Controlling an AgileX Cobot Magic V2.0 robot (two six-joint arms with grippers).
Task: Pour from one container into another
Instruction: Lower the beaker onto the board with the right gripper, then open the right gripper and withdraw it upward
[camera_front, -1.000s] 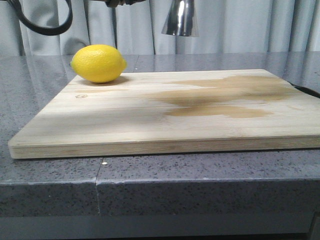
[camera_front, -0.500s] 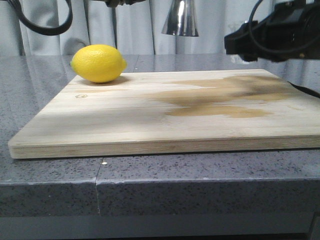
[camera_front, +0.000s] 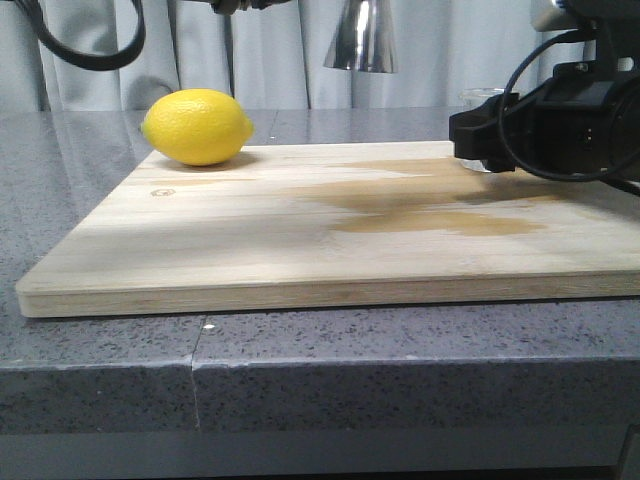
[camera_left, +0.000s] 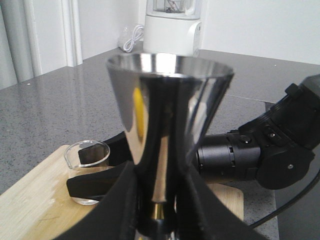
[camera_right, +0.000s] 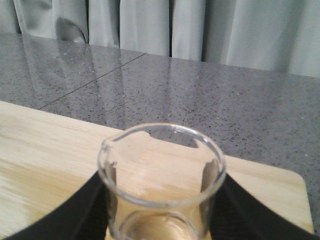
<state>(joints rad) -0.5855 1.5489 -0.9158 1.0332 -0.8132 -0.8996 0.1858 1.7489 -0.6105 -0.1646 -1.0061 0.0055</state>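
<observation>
My left gripper (camera_left: 160, 202) is shut on the steel jigger (camera_left: 167, 120) at its narrow gold-banded waist and holds it upright, high above the board; only the jigger's lower cone (camera_front: 360, 38) shows at the top of the front view. The small clear glass beaker (camera_right: 160, 172) sits between the black fingers of my right gripper (camera_right: 161, 212), which press on both its sides. It stands low at the board's far right corner, where its rim (camera_front: 481, 97) peeks out behind my right gripper (camera_front: 478, 135). From the left wrist the beaker (camera_left: 87, 167) lies below and beside the jigger.
A wooden cutting board (camera_front: 250, 250) with a damp stain covers the grey stone counter (camera_front: 60, 180). A yellow lemon (camera_front: 197, 126) rests on its far left corner. The right arm's black body (camera_front: 575, 120) hangs over the right end. A white blender base (camera_left: 172, 27) stands far off.
The right arm came into view from the right, then dropped lower toward the board with the beaker. The jigger and the lemon have not moved.
</observation>
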